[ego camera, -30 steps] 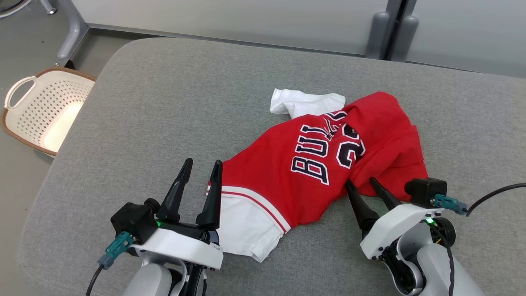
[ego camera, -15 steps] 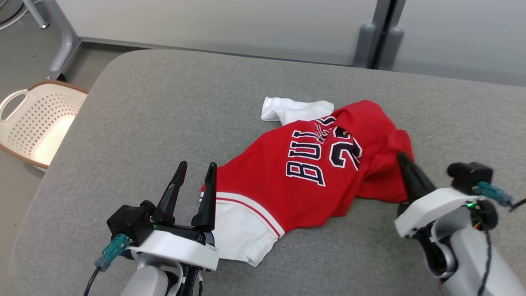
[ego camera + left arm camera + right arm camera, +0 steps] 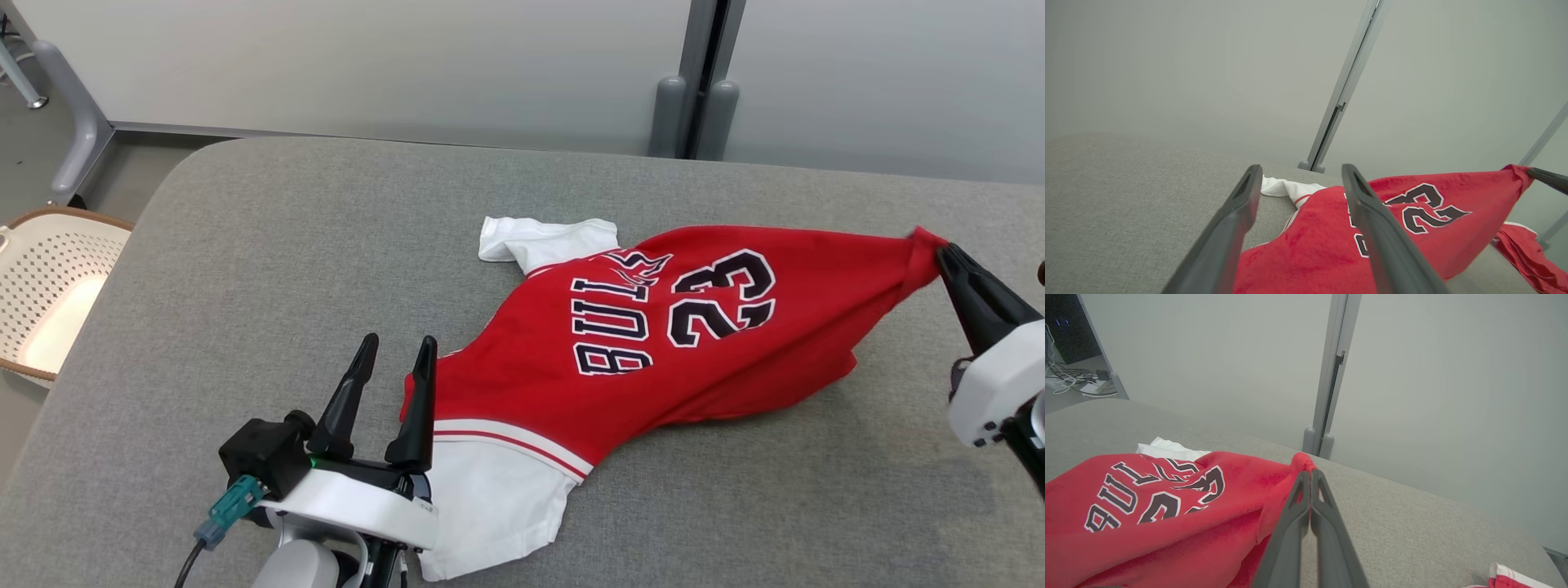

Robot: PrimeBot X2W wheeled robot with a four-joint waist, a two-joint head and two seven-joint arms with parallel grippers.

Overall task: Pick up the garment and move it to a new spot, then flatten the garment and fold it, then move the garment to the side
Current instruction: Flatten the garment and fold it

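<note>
**A:** What does the head view show?

**B:** A red-and-white basketball jersey with black lettering [image 3: 653, 343] lies rumpled on a grey fabric-covered worktop [image 3: 286, 245]. At the right, the right pincer [image 3: 947, 257] is clenched on a red corner, and the cloth runs taut from it. The left pincer [image 3: 398, 347] stands released at the jersey's near-left edge, grasping nothing. A cream perforated plastic basket [image 3: 49, 294] sits on the floor to the left.

**A:** And the left wrist view?

**B:** Two dark fingers are spread wide above the jersey [image 3: 1323, 245], pinching none of it.

**A:** The right wrist view?

**B:** The fingers are pressed together on a red fold of the jersey [image 3: 1167, 522].

**A:** Which step is this?

**B:** I'd judge it's the flattening. Next, the right pincer needs to open and let go of that corner, so the jersey can lie spread on the worktop.
</note>
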